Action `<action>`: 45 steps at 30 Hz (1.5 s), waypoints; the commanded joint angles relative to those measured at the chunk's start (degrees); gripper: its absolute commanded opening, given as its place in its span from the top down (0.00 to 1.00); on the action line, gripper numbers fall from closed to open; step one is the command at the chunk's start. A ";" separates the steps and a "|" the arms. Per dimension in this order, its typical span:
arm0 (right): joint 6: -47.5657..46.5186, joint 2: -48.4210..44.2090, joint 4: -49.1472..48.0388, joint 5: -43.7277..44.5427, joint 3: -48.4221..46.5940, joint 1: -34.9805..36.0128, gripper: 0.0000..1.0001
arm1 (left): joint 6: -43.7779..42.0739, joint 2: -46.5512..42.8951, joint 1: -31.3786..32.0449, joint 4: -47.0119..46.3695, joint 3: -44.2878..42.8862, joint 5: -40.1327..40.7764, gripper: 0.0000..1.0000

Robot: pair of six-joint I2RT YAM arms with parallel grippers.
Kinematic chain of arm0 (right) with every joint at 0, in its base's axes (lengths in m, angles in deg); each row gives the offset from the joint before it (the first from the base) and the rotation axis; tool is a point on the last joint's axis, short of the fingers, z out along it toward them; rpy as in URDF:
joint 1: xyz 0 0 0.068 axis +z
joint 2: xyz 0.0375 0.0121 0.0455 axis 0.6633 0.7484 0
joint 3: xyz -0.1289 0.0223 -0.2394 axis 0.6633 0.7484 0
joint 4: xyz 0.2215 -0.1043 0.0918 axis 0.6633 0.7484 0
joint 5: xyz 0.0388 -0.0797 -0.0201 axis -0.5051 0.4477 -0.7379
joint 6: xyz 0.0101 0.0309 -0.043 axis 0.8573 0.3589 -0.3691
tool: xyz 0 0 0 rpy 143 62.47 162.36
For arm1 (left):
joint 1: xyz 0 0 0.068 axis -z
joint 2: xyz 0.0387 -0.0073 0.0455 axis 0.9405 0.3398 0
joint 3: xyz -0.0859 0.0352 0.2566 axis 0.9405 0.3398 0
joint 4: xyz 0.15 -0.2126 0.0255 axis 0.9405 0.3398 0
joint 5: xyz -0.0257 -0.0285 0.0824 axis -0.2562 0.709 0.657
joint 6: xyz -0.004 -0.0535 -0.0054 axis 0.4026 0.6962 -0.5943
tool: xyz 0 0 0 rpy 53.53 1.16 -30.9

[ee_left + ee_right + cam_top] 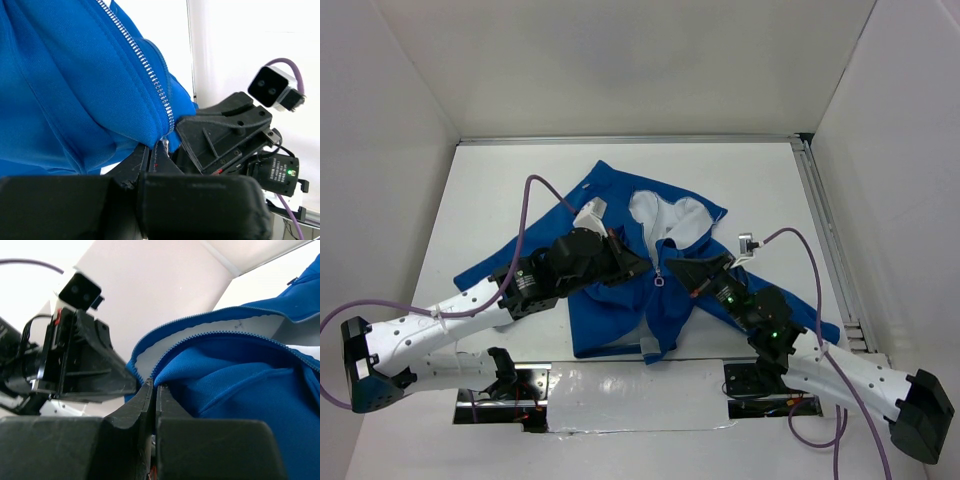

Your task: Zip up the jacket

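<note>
The blue jacket [620,310] lies spread on the table, white-lined collar at the far end, zipper [658,262] running down its middle. My left gripper [642,264] reaches in from the left and is shut, pinching blue fabric right at the zipper teeth [150,70]; a small metal slider [167,144] sits by its fingertips [159,150]. My right gripper [676,268] comes from the right and is shut on the jacket's zipper edge [165,357], facing the left one a few centimetres away. A pale zipper pull [660,281] hangs between them.
White walls enclose the table on three sides, and a metal rail [825,230] runs along the right edge. Purple cables [525,215] [790,235] arc over the jacket's left sleeve and beside the right arm. The arm bases sit at the near edge.
</note>
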 commanded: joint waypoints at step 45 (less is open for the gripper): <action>5.07 -0.35 10.84 4.76 -11.62 -5.19 1.00 | -10.89 5.83 3.38 3.09 2.20 -10.40 1.00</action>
